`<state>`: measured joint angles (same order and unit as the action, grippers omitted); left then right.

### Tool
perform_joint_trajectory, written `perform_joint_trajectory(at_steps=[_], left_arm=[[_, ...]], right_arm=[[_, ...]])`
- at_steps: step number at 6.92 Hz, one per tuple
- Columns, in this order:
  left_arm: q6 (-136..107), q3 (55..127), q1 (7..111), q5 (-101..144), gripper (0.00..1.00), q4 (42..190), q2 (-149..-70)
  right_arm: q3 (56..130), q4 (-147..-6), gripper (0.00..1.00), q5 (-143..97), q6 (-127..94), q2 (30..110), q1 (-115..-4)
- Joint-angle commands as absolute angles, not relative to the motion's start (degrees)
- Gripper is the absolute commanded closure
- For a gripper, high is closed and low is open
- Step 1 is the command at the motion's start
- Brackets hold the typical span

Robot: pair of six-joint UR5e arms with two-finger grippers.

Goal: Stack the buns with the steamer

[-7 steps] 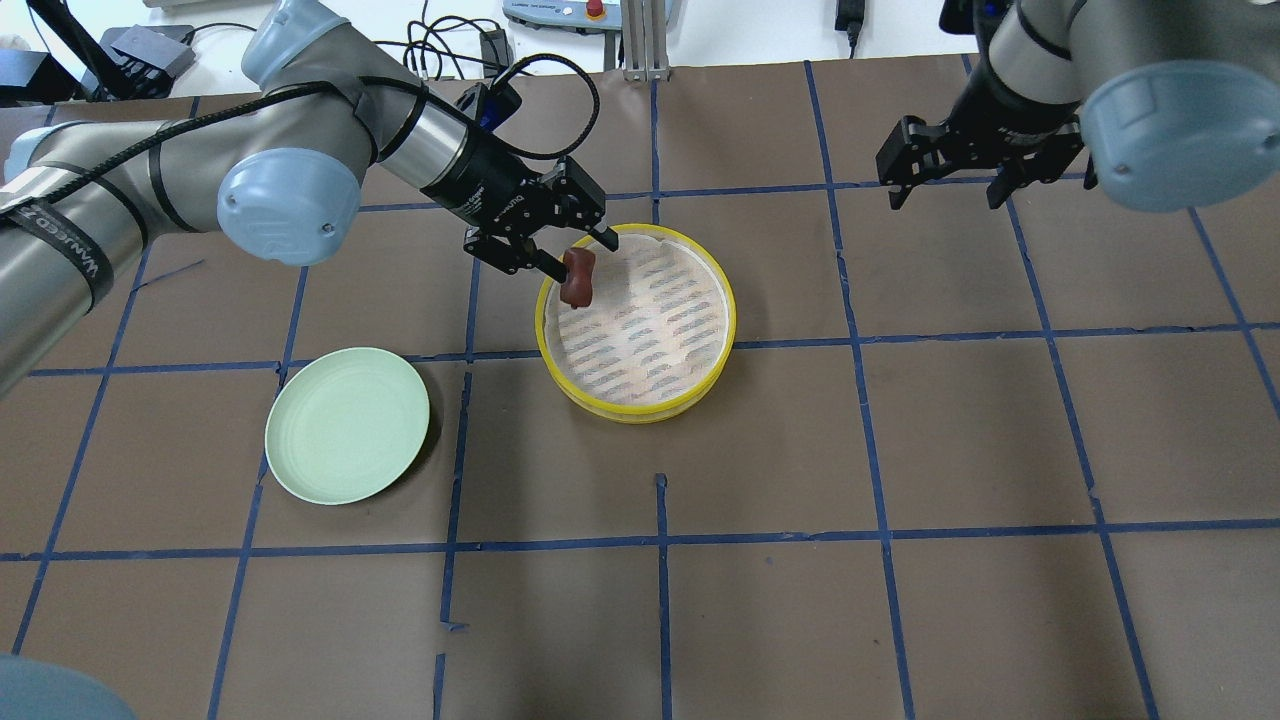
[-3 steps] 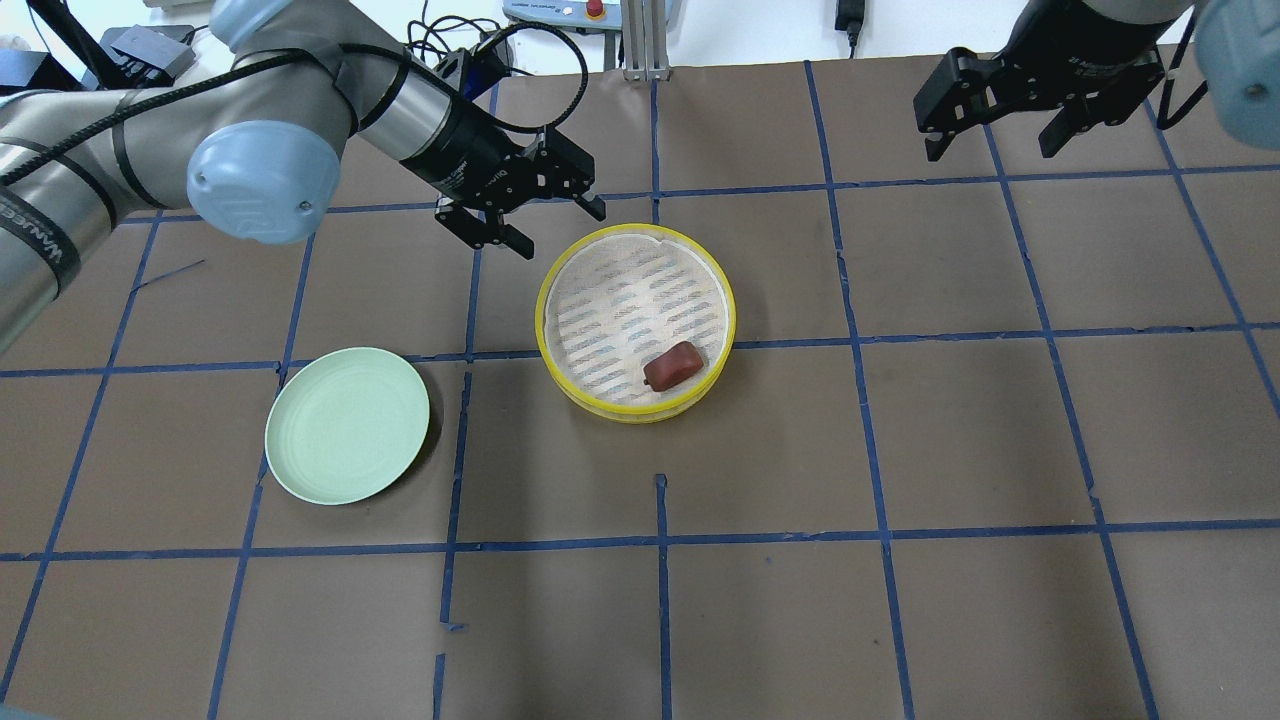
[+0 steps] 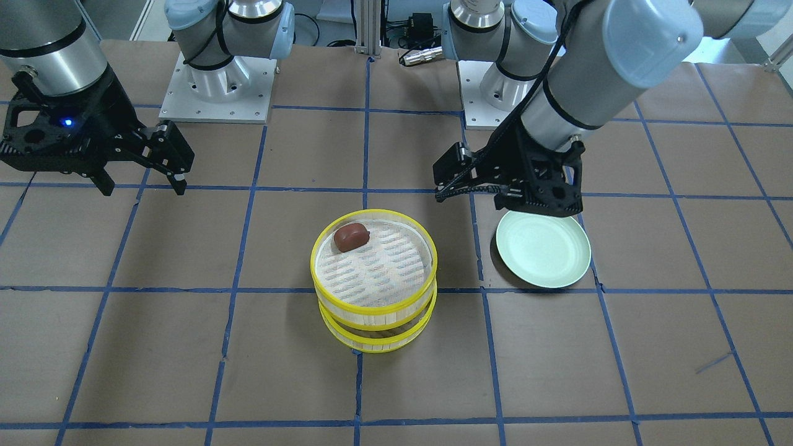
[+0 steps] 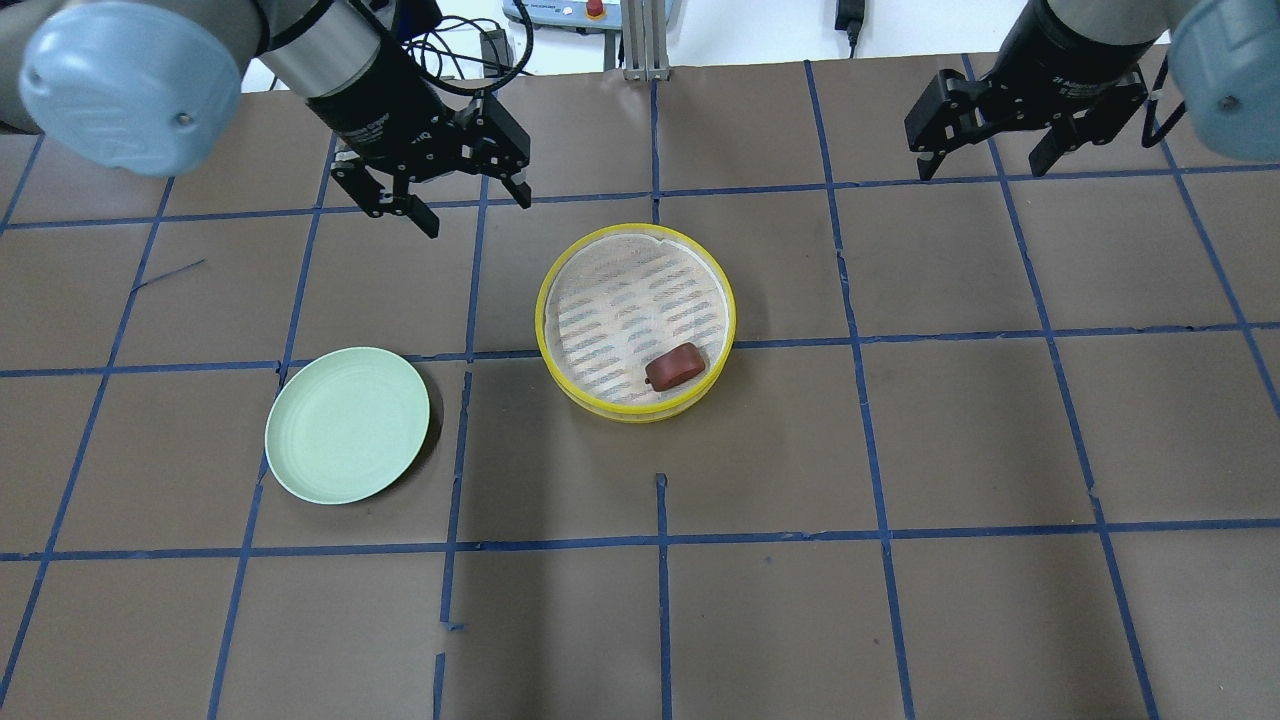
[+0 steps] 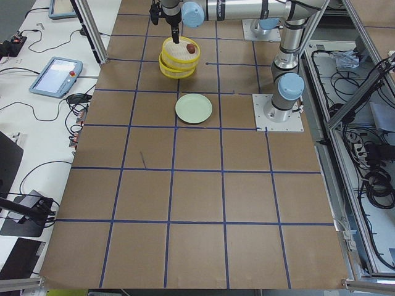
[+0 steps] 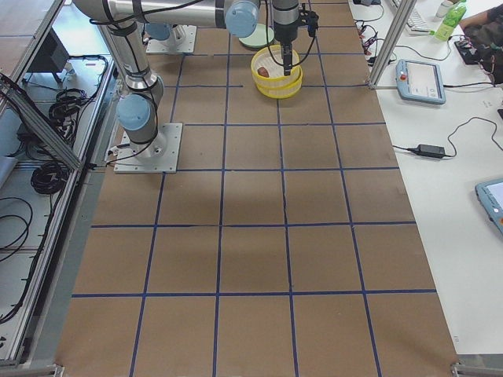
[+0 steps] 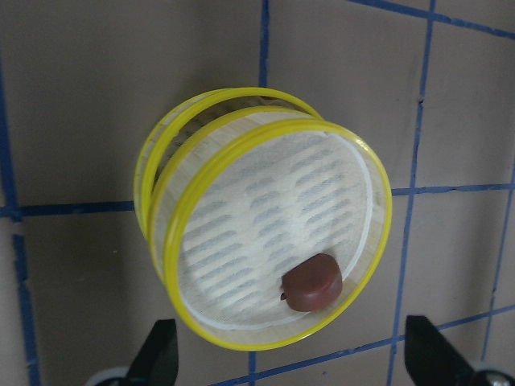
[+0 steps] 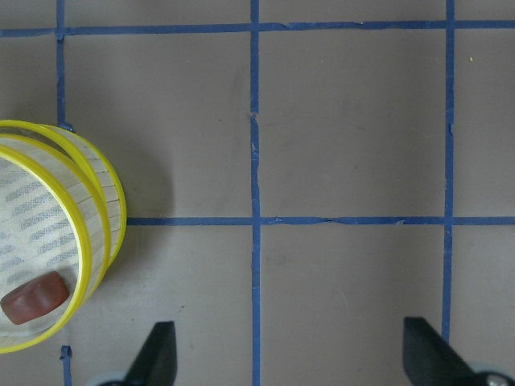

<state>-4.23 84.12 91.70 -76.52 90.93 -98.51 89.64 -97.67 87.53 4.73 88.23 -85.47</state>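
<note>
The steamer [image 4: 545, 300] is two yellow-rimmed trays stacked as tiers [image 3: 378, 301] at the table's middle. The reddish-brown bun [image 4: 675, 366] lies on the top tray's white liner, near its rim on the robot's side; it also shows in the front view [image 3: 351, 237] and both wrist views [image 7: 312, 283] [image 8: 34, 297]. The white bun is hidden or out of view. My left gripper [image 4: 475, 213] is open and empty, raised behind and to the left of the steamer. My right gripper [image 4: 978, 168] is open and empty, far off at the back right.
A pale green plate [image 4: 347, 425] lies empty on the brown table, left of the steamer and nearer the robot. Blue tape lines grid the table. Cables and devices lie beyond the far edge.
My left gripper let go of the reddish-brown bun, which now lies in the top tray. The left arm pulled back to the left and away. The right gripper shifted slightly towards the far edge.
</note>
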Motion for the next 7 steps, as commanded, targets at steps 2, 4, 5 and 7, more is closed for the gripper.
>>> perform_joint_trajectory(at_steps=[2,4,5,7], left_arm=[[-0.6,84.1,91.5,-90.9,0.0,93.5,-95.7],[-0.3,84.2,91.5,-90.7,0.0,93.3,-95.5],[-0.3,84.2,91.6,-90.6,0.0,93.3,-95.5],[-0.3,84.4,91.8,-90.6,0.0,93.2,-95.5]], right_arm=[[90.1,-96.3,0.0,86.8,4.5,88.9,-86.5],[89.7,-96.3,0.0,86.7,4.5,89.0,-87.2],[89.9,-96.5,0.0,86.7,4.5,88.9,-87.2],[90.1,-96.4,0.0,86.8,4.5,88.7,-87.2]])
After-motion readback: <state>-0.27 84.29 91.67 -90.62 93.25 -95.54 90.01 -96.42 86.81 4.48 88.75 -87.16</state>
